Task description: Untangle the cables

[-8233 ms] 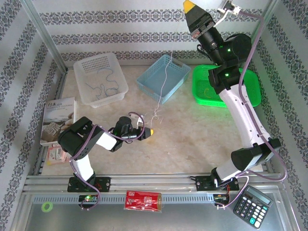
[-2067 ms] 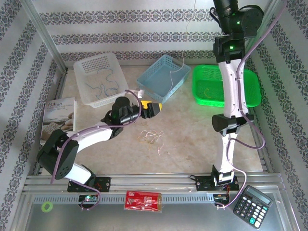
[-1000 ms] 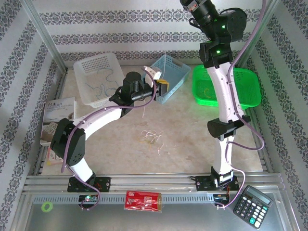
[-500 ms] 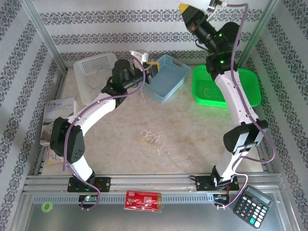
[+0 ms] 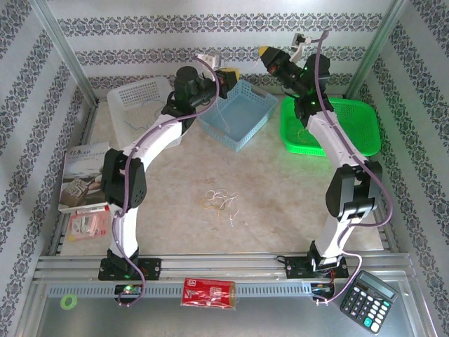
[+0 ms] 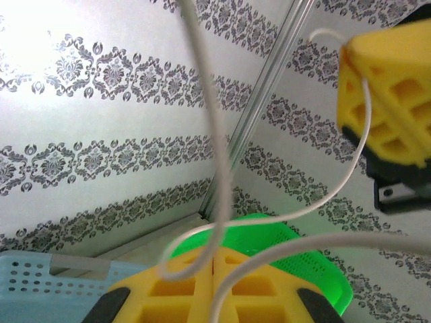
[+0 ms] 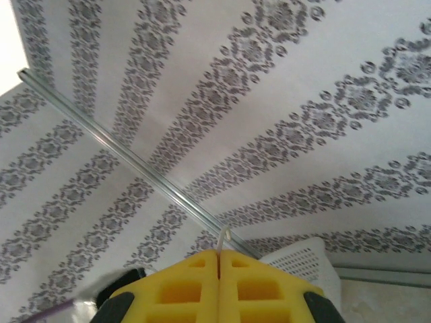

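Blue basket (image 5: 249,121) lies under a white cable (image 6: 217,134) the left tool (image 6: 214,259) grips.

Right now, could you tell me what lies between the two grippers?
A thin white cable loops from the left gripper to the right gripper, each shut on it; the left wrist view shows this.

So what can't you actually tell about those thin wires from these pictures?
- Top view: how many wires are in the tangle on the table; too small and thin.
- Left wrist view: where the white wire leads; blurred, it runs off the top and right edges.
- Right wrist view: all but a stub of it; the shut right gripper hides the rest.
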Tool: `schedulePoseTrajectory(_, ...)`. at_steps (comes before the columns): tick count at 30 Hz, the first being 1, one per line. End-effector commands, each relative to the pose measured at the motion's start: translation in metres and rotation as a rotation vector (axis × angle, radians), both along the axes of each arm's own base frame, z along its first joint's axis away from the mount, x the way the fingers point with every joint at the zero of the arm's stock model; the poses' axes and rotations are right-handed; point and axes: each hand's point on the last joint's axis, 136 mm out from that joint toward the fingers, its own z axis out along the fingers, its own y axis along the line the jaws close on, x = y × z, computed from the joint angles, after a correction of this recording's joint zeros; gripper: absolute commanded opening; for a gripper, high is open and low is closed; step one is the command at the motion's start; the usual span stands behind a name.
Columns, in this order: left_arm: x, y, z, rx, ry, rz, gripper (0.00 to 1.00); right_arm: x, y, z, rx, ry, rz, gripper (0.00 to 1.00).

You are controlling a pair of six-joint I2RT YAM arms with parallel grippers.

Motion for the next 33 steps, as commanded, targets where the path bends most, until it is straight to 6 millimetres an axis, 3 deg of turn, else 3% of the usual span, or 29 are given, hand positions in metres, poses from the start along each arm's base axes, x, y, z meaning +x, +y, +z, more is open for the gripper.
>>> schedulePoseTrajectory(1, 0.012, 0.0, 0.018, -0.041, -0.07, -0.015, 0.0, 0.011, -0.001, -0.024, -0.042, -0.011, 0.005, 0.0)
schedulePoseTrajectory(7, 0.043, -0.008, -0.013, -0.048, -0.037, -0.001, 0.0, 0.028, 0.0, -0.063, -0.072, 0.048, 0.015, 0.0)
schedulePoseTrajectory(11, 0.064, -0.012, -0.052, -0.032, 0.051, -0.003, 0.0, 0.039, 0.004, -0.088, -0.088, 0.087, 0.031, 0.0)
schedulePoseTrajectory(16, 0.074, -0.009, -0.108, 0.017, 0.172, 0.016, 0.0, 0.055, 0.01, -0.124, -0.104, 0.15, 0.044, 0.0)
schedulePoseTrajectory(21, 0.07, -0.006, -0.153, 0.074, 0.299, 0.02, 0.16, 0.07, 0.019, -0.156, -0.131, 0.204, 0.046, 0.0)
schedulePoseTrajectory(27, 0.061, -0.007, -0.182, 0.114, 0.405, -0.01, 0.35, 0.083, 0.025, -0.186, -0.162, 0.244, 0.031, 0.0)
schedulePoseTrajectory(31, 0.051, -0.008, -0.194, 0.163, 0.476, -0.039, 0.57, 0.09, 0.021, -0.198, -0.182, 0.261, 0.0, 0.0)
schedulePoseTrajectory(33, 0.045, -0.007, -0.195, 0.186, 0.496, -0.05, 0.75, 0.092, 0.018, -0.199, -0.191, 0.26, -0.018, 0.0)
